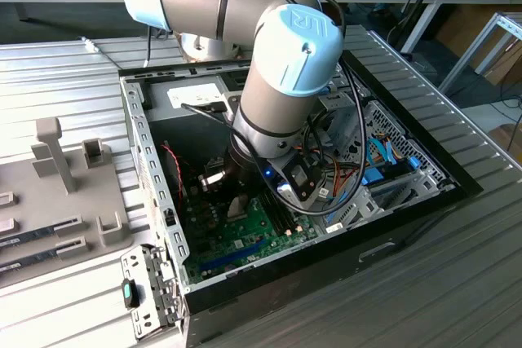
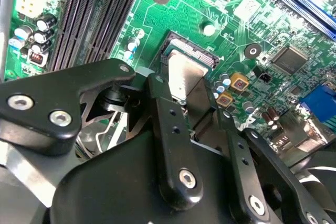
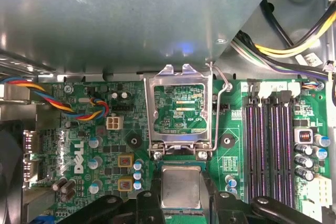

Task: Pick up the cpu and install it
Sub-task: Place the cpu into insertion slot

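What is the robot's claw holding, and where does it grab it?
The claw pinches the cpu, the little silver square, by its two opposite side edges.

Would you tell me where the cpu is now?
In both wrist views the cpu sits in the gripper, at the socket beside the raised metal frame.

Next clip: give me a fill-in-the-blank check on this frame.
The claw holds the cpu over a ___ motherboard. The metal load plate of the socket is flipped ___. Beside the socket run ___ memory slots.
Missing words: green; open; four.
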Robot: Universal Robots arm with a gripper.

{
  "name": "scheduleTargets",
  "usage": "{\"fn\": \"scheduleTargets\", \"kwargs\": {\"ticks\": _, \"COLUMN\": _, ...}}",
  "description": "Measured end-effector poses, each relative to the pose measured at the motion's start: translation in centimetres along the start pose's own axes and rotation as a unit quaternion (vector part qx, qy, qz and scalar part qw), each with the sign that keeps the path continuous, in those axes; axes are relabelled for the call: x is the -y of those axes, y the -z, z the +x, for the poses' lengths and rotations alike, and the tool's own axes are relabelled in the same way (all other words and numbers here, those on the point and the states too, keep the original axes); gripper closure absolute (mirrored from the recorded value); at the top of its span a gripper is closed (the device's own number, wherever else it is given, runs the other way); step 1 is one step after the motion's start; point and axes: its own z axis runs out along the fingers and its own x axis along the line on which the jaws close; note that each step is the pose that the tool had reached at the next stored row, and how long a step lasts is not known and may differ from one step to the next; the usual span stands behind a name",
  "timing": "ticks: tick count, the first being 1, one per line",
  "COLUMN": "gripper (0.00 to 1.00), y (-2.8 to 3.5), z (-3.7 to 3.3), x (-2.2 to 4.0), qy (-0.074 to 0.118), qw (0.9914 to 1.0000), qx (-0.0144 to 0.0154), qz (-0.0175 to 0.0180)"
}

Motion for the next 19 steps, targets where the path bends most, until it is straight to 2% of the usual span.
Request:
{"fn": "scheduleTargets", "kwargs": {"ticks": 2, "gripper": 0.61, "y": -0.01, "z": -0.01, "x": 0.01, "qy": 0.000, "qw": 1.00000, "qx": 0.0001, "qz": 0.0019}}
{"fn": "scheduleTargets", "kwargs": {"ticks": 4, "gripper": 0.61, "y": -0.01, "z": 0.00, "x": 0.02, "qy": 0.000, "qw": 0.99997, "qx": 0.0002, "qz": 0.0076}}
{"fn": "scheduleTargets", "kwargs": {"ticks": 6, "gripper": 0.61, "y": 0.00, "z": 0.00, "x": 0.02, "qy": 0.001, "qw": 0.99997, "qx": 0.0001, "qz": 0.0078}}
{"fn": "scheduleTargets", "kwargs": {"ticks": 11, "gripper": 0.61, "y": 0.00, "z": 0.00, "x": 0.12, "qy": 0.018, "qw": 0.99981, "qx": -0.0007, "qz": 0.0085}}
{"fn": "scheduleTargets", "kwargs": {"ticks": 15, "gripper": 0.61, "y": -0.04, "z": -0.01, "x": 0.24, "qy": 0.017, "qw": 0.99982, "qx": -0.0007, "qz": 0.0082}}
{"fn": "scheduleTargets", "kwargs": {"ticks": 19, "gripper": 0.61, "y": -0.05, "z": -0.03, "x": 0.24, "qy": 0.016, "qw": 0.99986, "qx": -0.0006, "qz": 0.0066}}
